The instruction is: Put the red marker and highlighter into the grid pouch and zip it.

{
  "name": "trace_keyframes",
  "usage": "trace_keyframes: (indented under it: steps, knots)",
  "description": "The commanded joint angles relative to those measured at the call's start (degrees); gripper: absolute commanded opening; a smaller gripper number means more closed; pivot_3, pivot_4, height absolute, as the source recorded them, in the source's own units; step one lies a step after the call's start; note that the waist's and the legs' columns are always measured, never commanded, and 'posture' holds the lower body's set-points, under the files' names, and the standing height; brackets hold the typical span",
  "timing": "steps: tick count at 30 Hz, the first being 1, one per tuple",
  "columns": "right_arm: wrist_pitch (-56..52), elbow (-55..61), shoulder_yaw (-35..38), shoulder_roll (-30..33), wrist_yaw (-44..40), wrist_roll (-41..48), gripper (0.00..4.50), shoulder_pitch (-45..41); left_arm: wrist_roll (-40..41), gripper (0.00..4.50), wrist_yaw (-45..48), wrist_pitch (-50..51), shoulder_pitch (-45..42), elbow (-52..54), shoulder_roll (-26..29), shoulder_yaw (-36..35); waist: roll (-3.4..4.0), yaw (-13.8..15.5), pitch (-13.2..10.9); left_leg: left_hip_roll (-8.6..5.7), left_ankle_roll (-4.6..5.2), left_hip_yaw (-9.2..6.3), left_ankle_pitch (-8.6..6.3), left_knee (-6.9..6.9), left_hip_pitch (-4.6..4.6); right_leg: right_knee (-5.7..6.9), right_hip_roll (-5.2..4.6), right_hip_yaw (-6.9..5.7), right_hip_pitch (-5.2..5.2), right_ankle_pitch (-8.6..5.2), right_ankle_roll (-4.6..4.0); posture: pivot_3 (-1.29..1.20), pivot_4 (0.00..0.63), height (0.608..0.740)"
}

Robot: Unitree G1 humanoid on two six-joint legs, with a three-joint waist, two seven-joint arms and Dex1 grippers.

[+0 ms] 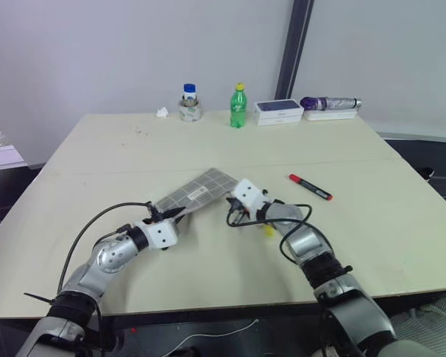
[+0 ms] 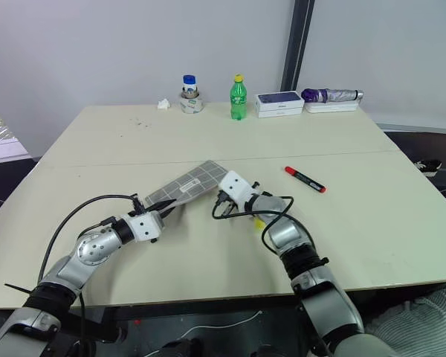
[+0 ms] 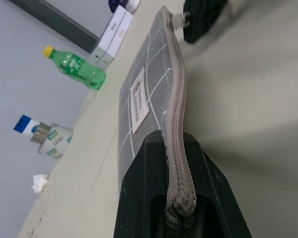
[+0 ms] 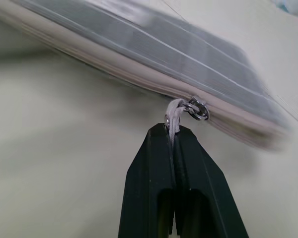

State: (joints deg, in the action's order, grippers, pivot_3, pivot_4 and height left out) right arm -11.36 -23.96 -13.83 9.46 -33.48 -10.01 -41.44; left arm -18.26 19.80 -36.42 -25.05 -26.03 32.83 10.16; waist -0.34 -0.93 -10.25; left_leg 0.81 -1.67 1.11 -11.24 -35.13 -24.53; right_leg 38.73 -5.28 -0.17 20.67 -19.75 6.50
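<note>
The grid pouch (image 1: 197, 192) lies near the middle of the table (image 1: 97, 149), its long axis running diagonally from the near-left toward the far-right. The left gripper (image 1: 172, 217) is clamped on the pouch's near-left end, its two black fingers (image 3: 154, 198) pinching the zipper seam edge-on. The right gripper (image 1: 231, 217) sits just beside the pouch's far-right end, fingers pressed together on the zipper pull cord (image 4: 175, 118), whose metal ring joins the slider at the seam.

The coming move turns on one relation: the zipper track runs along the pouch's long axis, from the right gripper toward the left gripper. A pull on the cord along that line would travel the slider (whether that opens or closes the pouch cannot be told from here). The left hold serves as the anchor against that pull.

Contents of the pouch cannot be seen. The red marker (image 1: 310, 187) lies on the table well to the right of the pouch, nearer the right arm. The highlighter (image 1: 267, 230) lies on the table under the right wrist, mostly hidden. Judged from this, neither pen is inside yet, so the zipper most likely needs opening first.

Along the far edge stand a small jar (image 1: 190, 104), a green bottle (image 1: 238, 106) and a white box (image 1: 279, 111).
</note>
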Motion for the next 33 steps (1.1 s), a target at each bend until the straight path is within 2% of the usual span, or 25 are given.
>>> trace_keyframes:
  steps: [1,10,14,18,21,28,29,33]
  knots:
    - [-1.20,6.32,-1.94,-1.91,-1.16,1.03,0.04,-0.37,-0.60,0.00,-1.37,0.55,-1.38,0.08,-0.69,-0.36,0.00,0.04,0.00,-0.02,0.00,0.00,0.00,0.00,0.00,0.00,0.00,0.00,0.00,0.00,0.00,0.00,0.150,0.740]
    - [6.11,8.45,-10.31,-1.63,-9.32,0.20,0.04,-0.31,-1.17,0.00,-1.41,-0.45,-5.01,-3.70,-1.85,0.42,-0.03,0.06,-0.01,-0.05,0.01,-0.01,0.00,-0.03,-0.01,-0.01,0.03,0.00,0.01,0.00,0.00,0.00,0.150,0.740]
    - [7.15,7.57,-11.35,-2.77,-9.23,-0.27,0.04,-0.78,-1.39,0.00,-1.66,-1.29,-5.83,-4.84,-1.98,0.85,-0.03,0.05,-0.01,-0.04,0.00,-0.01,0.00,-0.02,-0.01,-0.01,0.03,0.00,0.01,0.00,0.00,0.00,0.150,0.740]
    - [7.34,5.76,-8.68,-1.91,-7.93,0.44,0.04,-1.61,-2.08,0.00,-2.41,-1.62,-5.51,-4.74,-1.68,0.89,-0.03,0.08,-0.02,-0.04,0.00,-0.01,0.00,-0.02,-0.01,-0.01,0.03,0.00,0.01,0.00,0.00,0.00,0.150,0.740]
    - [6.63,6.42,-6.18,-0.18,-9.67,3.03,0.86,-0.80,-1.35,0.00,-1.81,-1.31,-4.53,-4.39,-1.49,0.59,-0.04,0.15,-0.02,-0.04,0.00,-0.01,0.00,-0.03,-0.01,-0.01,0.03,0.00,0.00,0.00,0.00,0.00,0.150,0.740]
    - [4.68,12.47,-3.87,6.03,-12.35,4.98,4.20,3.31,-3.91,0.00,-4.50,-1.89,-3.97,-3.96,-0.92,0.70,-0.05,0.21,-0.02,-0.04,0.00,-0.01,0.00,-0.04,-0.01,-0.02,0.02,0.00,-0.01,0.00,0.00,0.00,0.150,0.740]
    - [4.13,13.84,-3.32,6.87,-12.34,5.29,4.42,4.09,-4.36,0.00,-5.16,-2.02,-4.01,-3.94,-0.84,0.67,-0.05,0.18,-0.02,-0.04,0.00,-0.01,0.00,-0.04,-0.01,-0.03,0.02,0.00,-0.01,0.00,0.00,0.00,0.150,0.740]
    - [3.10,19.96,2.42,9.14,-9.91,9.00,4.42,9.91,-4.93,0.00,-6.17,-2.57,-3.84,-3.76,-0.48,0.80,-0.05,0.21,-0.03,-0.03,0.00,-0.01,0.00,-0.02,-0.01,-0.03,0.03,0.00,0.00,0.00,0.00,0.00,0.150,0.740]
